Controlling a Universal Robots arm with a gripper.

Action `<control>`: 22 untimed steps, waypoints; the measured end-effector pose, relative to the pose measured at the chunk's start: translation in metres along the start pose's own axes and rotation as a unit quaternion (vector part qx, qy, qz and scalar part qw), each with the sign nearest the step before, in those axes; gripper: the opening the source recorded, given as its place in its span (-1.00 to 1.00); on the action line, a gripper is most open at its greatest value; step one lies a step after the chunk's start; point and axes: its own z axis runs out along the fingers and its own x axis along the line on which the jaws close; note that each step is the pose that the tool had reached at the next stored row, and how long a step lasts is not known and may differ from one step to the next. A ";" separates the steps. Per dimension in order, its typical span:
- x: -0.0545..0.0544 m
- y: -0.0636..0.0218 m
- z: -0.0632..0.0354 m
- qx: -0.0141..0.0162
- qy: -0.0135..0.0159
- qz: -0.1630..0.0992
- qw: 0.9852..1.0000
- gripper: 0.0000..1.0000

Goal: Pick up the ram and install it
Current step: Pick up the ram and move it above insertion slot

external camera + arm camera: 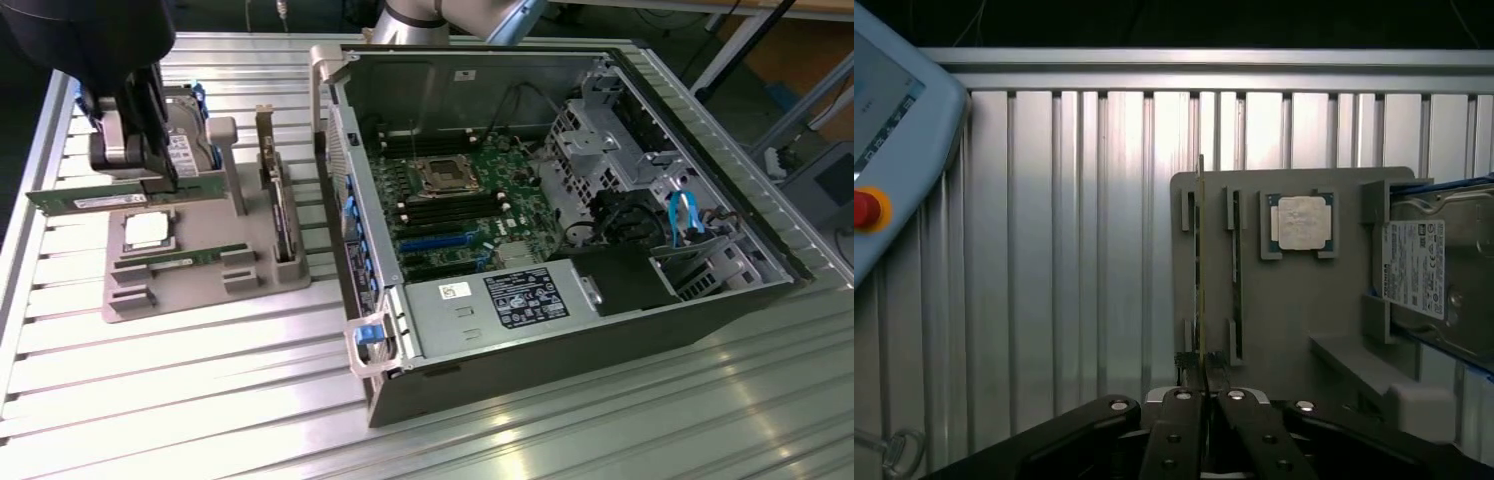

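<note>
Gripper [1202, 384]: matt black metal. On each side of gripper, flat black link bars [1084, 430], spreading outward like wide V. Round silver screw heads [1118, 405] on link joints, four in one row; smaller dark screws further along bars. Fingers [1188, 385] narrow, black, straight-edged.

Exterior view: gripper body [127, 140] black with a silver-grey strip, blocky, with rounded corners. Directly above gripper, wide black wrist housing [80, 35], smooth surface. Far from gripper, round arm segment [400, 20], silver-grey.
</note>
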 end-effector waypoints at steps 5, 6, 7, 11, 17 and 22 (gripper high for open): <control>0.000 0.0001 -0.0064 0.000 0.000 0.000 1.000 -0.76; 0.000 0.0001 -0.0078 0.000 0.000 0.000 1.000 -0.76; 0.000 0.0002 -0.0093 0.000 0.000 0.000 1.000 -0.76; 0.000 0.0002 -0.0170 0.000 0.000 0.000 1.000 -0.76; 0.001 0.0004 -0.0322 0.000 0.000 0.000 1.000 -0.76; 0.001 0.0004 -0.0325 0.000 0.000 0.000 1.000 -0.76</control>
